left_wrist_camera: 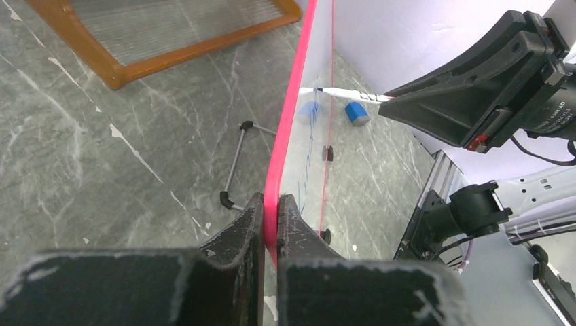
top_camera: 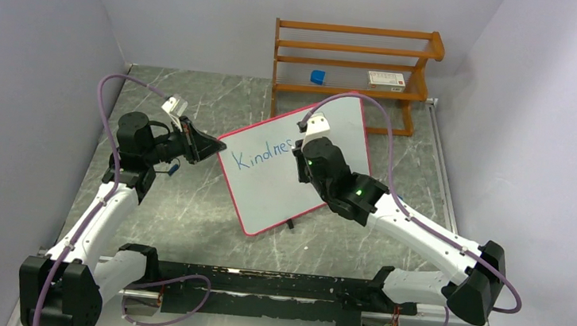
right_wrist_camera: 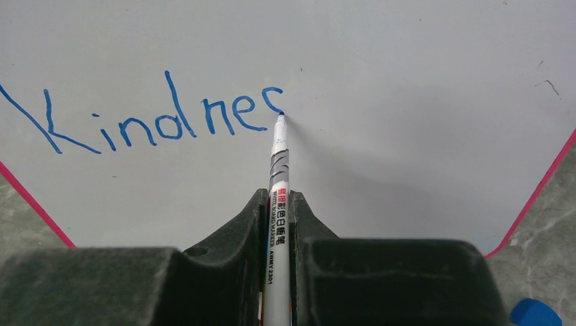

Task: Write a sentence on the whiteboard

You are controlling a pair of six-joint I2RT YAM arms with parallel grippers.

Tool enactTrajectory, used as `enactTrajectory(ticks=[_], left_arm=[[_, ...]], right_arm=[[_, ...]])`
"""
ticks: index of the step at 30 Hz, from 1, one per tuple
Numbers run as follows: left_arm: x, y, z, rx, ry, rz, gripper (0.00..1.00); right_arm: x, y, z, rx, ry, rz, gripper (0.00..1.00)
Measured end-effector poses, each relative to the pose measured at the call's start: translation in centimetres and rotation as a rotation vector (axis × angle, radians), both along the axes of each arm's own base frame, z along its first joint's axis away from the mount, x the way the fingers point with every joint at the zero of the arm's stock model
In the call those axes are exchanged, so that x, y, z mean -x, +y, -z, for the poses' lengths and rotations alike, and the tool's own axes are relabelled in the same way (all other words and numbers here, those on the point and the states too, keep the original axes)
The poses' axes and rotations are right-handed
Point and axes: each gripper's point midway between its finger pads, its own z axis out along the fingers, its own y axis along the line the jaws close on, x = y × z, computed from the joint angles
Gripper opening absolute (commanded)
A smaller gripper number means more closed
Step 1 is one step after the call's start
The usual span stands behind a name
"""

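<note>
At far left the left hand [left_wrist_camera: 270, 210] is clamped on the whiteboard [top_camera: 266, 197]. Its own wrist camera shows both fingers pinching the pink rim edge-on, a grip the overhead view only hints at. That same camera catches the wire stand [left_wrist_camera: 234, 163] behind the board, hidden from above. The board stands tilted on the grey counter [top_camera: 186, 201], turned at an angle with one corner toward the arm bases.

On its upper left face the sentence [right_wrist_camera: 149, 122] so far reads "Kindne" plus a part-made letter (blue, leaning script). It is sharp in the right wrist view and small from overhead. The marker [right_wrist_camera: 279, 176] is gripped tight between the fingers of the right hand [right_wrist_camera: 278, 204], its tip touching the board at the end of that last letter.

A small blue object [left_wrist_camera: 356, 113] lies on the counter past the board, possibly a cap; the view is too poor to tell. Behind stands a wooden rack [top_camera: 354, 65].

White surface runs on to the right of the lettering and below it as far as the pink rim. Bare counter lies between the board's near corner and the arm bases.
</note>
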Motion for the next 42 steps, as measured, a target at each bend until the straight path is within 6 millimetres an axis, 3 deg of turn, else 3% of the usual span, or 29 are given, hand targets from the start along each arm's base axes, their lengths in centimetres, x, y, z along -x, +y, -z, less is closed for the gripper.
enactTrajectory(ticks=[22,31,42], left_arm=[[0.0,0.0,0.0,0.000,0.000,0.000,0.05],[0.0,0.0,0.0,0.000,-0.001,0.003,0.05],[0.0,0.0,-0.1,0.000,-0.001,0.003,0.05]], right_arm=[[0.8,0.4,0.7,-0.008,0.031,-0.044,0.00],[0.7,-0.5,-0.7,-0.029,-0.002,-0.019,0.00],[-0.8,-1.7,-1.5,-0.053,-0.029,0.038,0.00]])
